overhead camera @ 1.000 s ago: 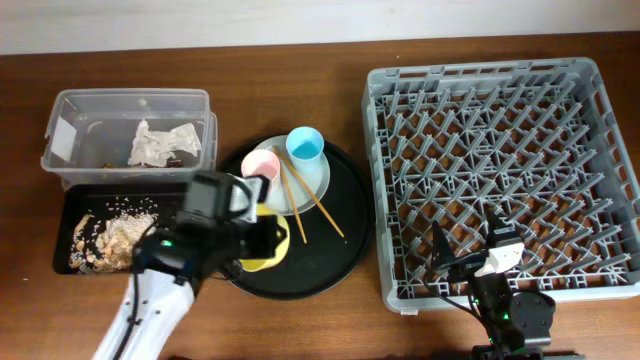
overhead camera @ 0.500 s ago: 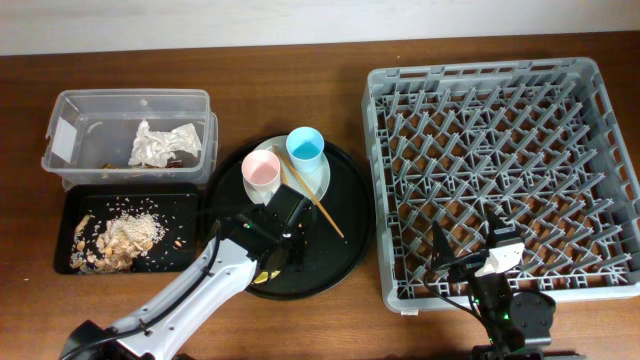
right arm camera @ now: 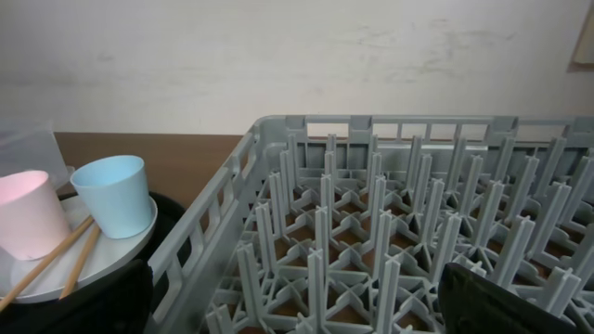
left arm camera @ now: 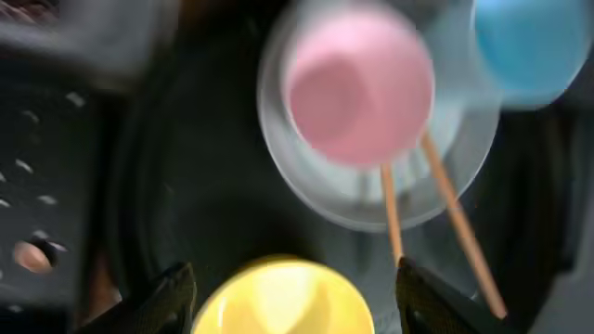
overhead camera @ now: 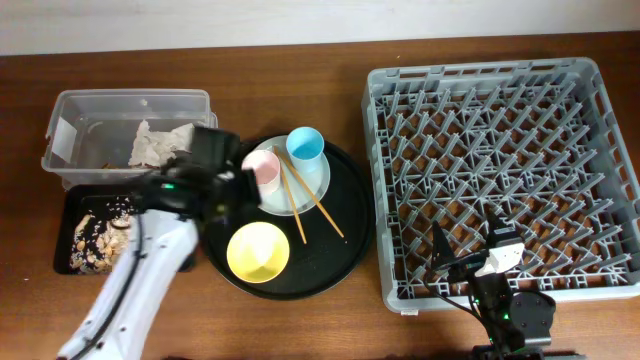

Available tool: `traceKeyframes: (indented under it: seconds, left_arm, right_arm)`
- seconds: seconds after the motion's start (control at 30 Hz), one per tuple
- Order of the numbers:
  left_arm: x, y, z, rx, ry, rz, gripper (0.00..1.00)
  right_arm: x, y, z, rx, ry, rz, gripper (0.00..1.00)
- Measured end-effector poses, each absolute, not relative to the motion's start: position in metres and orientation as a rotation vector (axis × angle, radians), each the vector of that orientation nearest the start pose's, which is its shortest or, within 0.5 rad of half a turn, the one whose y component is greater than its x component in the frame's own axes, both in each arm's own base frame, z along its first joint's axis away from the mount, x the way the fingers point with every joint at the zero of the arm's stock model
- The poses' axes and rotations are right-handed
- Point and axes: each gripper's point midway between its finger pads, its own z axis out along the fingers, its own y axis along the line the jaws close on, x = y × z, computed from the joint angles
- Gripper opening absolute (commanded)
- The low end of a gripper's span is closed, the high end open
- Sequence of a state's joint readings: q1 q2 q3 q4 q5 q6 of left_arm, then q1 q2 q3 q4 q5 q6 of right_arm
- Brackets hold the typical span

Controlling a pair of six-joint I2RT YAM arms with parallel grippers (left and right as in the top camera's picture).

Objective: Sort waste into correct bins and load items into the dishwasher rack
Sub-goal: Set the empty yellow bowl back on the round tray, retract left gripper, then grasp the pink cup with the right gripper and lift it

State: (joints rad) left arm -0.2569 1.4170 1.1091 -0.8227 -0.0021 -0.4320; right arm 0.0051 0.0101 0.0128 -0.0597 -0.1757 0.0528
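Note:
The yellow bowl (overhead camera: 258, 250) sits upright on the round black tray, and it shows low in the blurred left wrist view (left arm camera: 283, 299). My left gripper (overhead camera: 228, 195) hangs open above it, its fingers (left arm camera: 172, 297) apart from the bowl's rim. Beyond it, a pink cup (overhead camera: 262, 168), a light-blue cup (overhead camera: 305, 147) and chopsticks (overhead camera: 303, 200) rest on the pale plate (overhead camera: 318, 180). The white napkin (overhead camera: 160, 143) lies in the clear tub (overhead camera: 75, 110). Food scraps (overhead camera: 95, 240) lie in the black rectangular tray (overhead camera: 70, 200). My right gripper (overhead camera: 468, 240) stands open over the front edge of the grey rack (overhead camera: 505, 150).
The round black tray (overhead camera: 345, 240) lies between the two bins and the rack. The rack's upright pegs (right arm camera: 371, 213) fill the right wrist view, with the cups (right arm camera: 113, 195) on the plate to its left. Bare brown table runs along the back and front.
My left gripper has opened and let go of the yellow bowl, which now sits upright on the round tray. The left arm has swung back and to the left. The right arm has not moved.

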Motion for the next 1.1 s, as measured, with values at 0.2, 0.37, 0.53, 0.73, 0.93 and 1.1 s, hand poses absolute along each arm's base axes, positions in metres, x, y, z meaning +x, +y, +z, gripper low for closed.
traceKeyframes:
  seconds: [0.2, 0.37, 0.53, 0.73, 0.93, 1.1]
  left_arm:
    - [0.339, 0.076, 0.194, -0.853, 2.387, -0.425, 0.99]
    - [0.333, 0.097, 0.195, -0.929, 2.348, -0.430, 0.99]
    - [0.333, 0.095, 0.199, -0.919, 2.341, -0.441, 0.99]
    - [0.333, 0.096, 0.200, -0.916, 2.334, -0.440, 0.99]
    - [0.333, 0.095, 0.200, -0.917, 2.337, -0.440, 0.99]
    - [0.333, 0.095, 0.200, -0.918, 2.337, -0.441, 0.99]
  right_arm:
    - [0.242, 0.040, 0.167, -0.136, 1.610, 0.227, 0.98]
    - [0.223, 0.065, 0.200, -0.248, 1.654, 0.366, 0.98]
    - [0.238, 0.068, 0.325, -0.150, 2.126, 0.481, 0.98]
    - [0.337, 0.206, 0.319, -0.476, 2.334, 1.204, 0.59]
    - [0.307, 0.318, 0.183, -0.767, 2.701, 0.985, 0.42]
    - [0.300, 0.351, 0.125, -0.851, 2.741, 0.620, 0.14]
